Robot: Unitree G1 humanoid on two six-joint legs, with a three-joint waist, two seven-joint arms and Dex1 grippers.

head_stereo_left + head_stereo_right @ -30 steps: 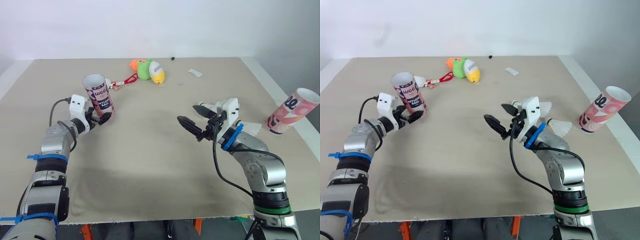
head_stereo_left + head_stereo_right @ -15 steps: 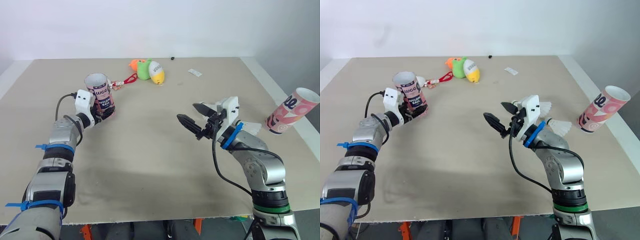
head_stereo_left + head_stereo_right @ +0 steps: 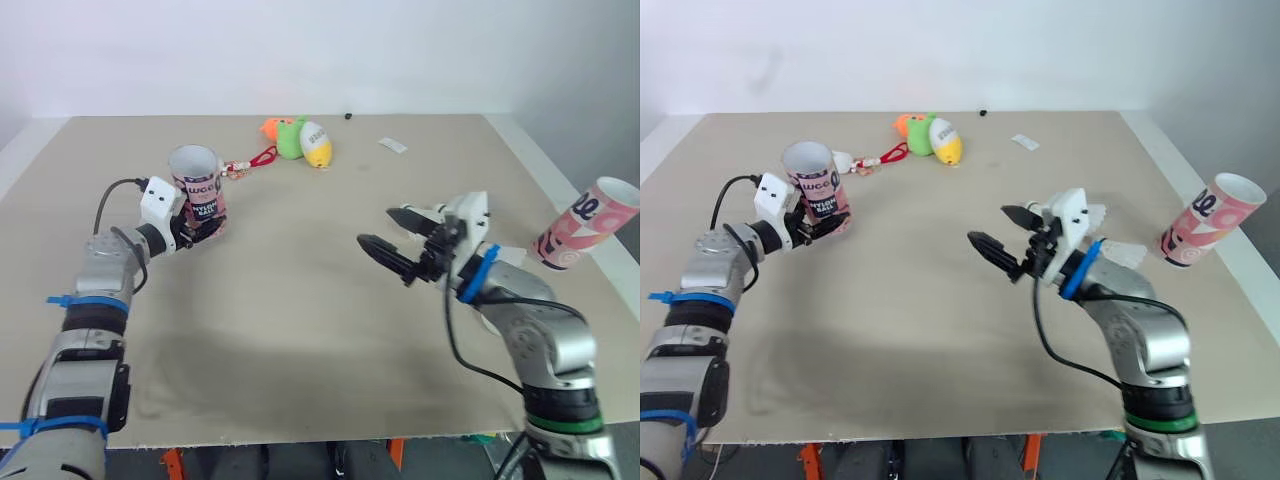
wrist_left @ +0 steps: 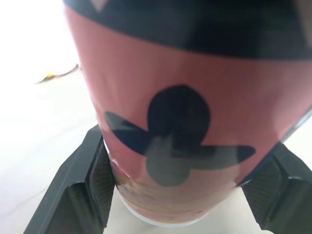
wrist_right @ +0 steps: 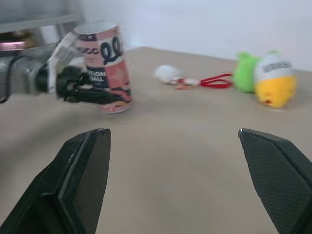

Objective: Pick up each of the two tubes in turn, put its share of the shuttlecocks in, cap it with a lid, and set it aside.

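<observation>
Pink card with black lettering: upright tube [image 3: 196, 188], mouth open to the ceiling, base seemingly resting on the table [image 3: 300, 320], pinched low down by the left gripper [image 3: 202, 230], one black finger pressed to each flank (no gap to be made out on either side in the wrist view). Well to the right of that tube, right gripper [image 3: 377, 227] spread wide and holding nothing. Farther right of the tube, past the right arm, white shuttlecocks [image 3: 1127, 254], and beyond them a second tube [image 3: 585, 225], standing upright at the table's edge. Just behind the held tube, a small white thing on a red cord [image 3: 236, 170]; behind it and to the right, a cluster of plush toys [image 3: 302, 142]. Likely trouble from here: with so low a hold, easy to let the tall tube pivot between the pads on lifting and swing its mouth away from an incoming shuttlecock. Squeezed harder to stop that, thin card apt to dent out of round, spoiling the fit of a lid. Also a long carry from the shuttlecocks to the held tube, with a feather skirt liable to snag on the rim or drop short.
</observation>
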